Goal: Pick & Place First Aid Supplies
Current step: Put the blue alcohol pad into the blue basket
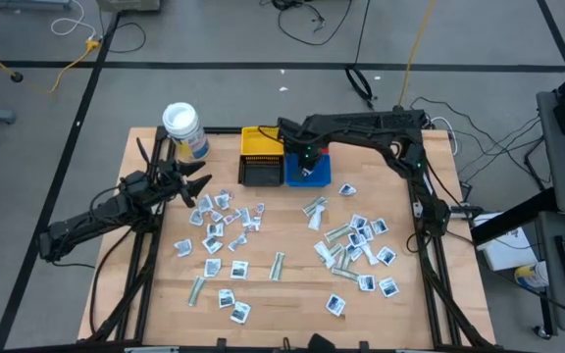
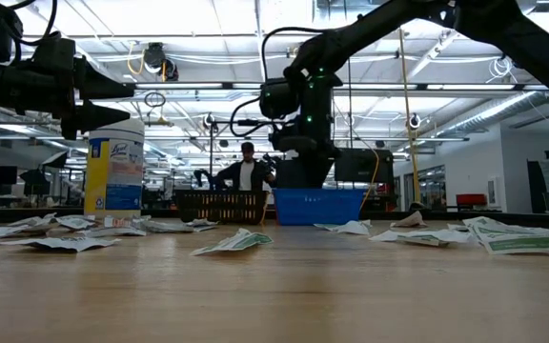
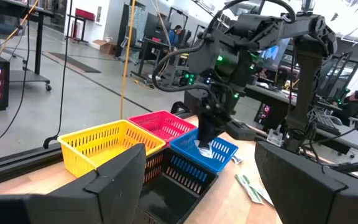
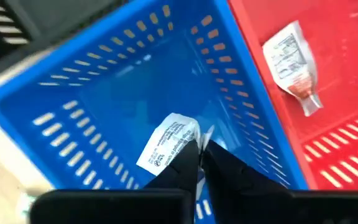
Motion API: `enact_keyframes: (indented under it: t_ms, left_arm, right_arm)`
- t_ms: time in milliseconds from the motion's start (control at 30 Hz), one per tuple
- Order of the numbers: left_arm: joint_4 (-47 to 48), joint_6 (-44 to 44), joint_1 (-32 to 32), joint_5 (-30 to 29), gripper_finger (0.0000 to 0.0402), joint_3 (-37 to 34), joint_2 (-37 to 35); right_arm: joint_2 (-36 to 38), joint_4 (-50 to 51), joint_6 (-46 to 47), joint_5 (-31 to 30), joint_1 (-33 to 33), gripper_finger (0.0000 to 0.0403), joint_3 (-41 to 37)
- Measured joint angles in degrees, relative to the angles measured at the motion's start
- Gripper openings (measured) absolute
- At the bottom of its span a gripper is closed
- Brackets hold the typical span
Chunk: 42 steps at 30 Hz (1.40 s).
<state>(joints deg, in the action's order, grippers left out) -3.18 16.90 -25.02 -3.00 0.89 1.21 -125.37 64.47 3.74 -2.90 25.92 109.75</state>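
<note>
My overhead looks straight down; my low camera looks level across the wooden table (image 2: 274,286). Both wrists, the right very close, share the blue slotted plastic bin (image 4: 104,81).

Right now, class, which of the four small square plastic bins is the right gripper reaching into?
The blue bin; the right gripper pinches a white packet over it.

"Lysol" on the round jar's (image 2: 114,171) label (packet print illegible)
</note>
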Motion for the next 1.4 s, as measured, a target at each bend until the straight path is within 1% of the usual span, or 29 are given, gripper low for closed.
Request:
enact_keyframes:
  t_ms: [300, 400, 467, 633, 867, 1100, 1233, 1400]
  left_arm:
    - [0.0, 0.0, 0.0, 0.0, 0.0306, 0.0, 0.0]
    - [0.0, 0.0, 0.0, 0.0, 0.0306, 0.0, 0.0]
    - [0.0, 0.0, 0.0, 0.0, 0.0306, 0.0, 0.0]
    - [0.0, 0.0, 0.0, 0.0, 0.0306, 0.0, 0.0]
    - [0.0, 0.0, 0.0, 0.0, 0.0306, 0.0, 0.0]
    - [0.0, 0.0, 0.0, 0.0, 0.0306, 0.0, 0.0]
    - [0.0, 0.0, 0.0, 0.0, 0.0306, 0.0, 0.0]
    - [0.0, 0.0, 0.0, 0.0, 0.0306, 0.0, 0.0]
  right_arm:
    - [0.1, 0.7, -0.2, 0.6, 0.1, 0.0158, 0.0]
    - [0.1, 0.7, -0.2, 0.8, 0.1, 0.0185, 0.0]
    - [0.1, 0.7, -0.2, 1.3, 0.1, 0.0196, 0.0]
    - [2.9, 2.1, 0.0, 1.4, 0.2, 0.0204, -0.1]
    - [6.8, 4.2, 0.1, 1.4, 0.3, 0.0195, -0.1]
    - [7.5, 8.6, -0.1, 1.4, 0.1, 0.0192, -0.5]
    - [11.2, 9.6, 0.0, 1.5, -0.1, 0.0192, -5.6]
    - [18.8, 8.3, 1.5, 1.4, -2.0, 0.0191, -15.9]
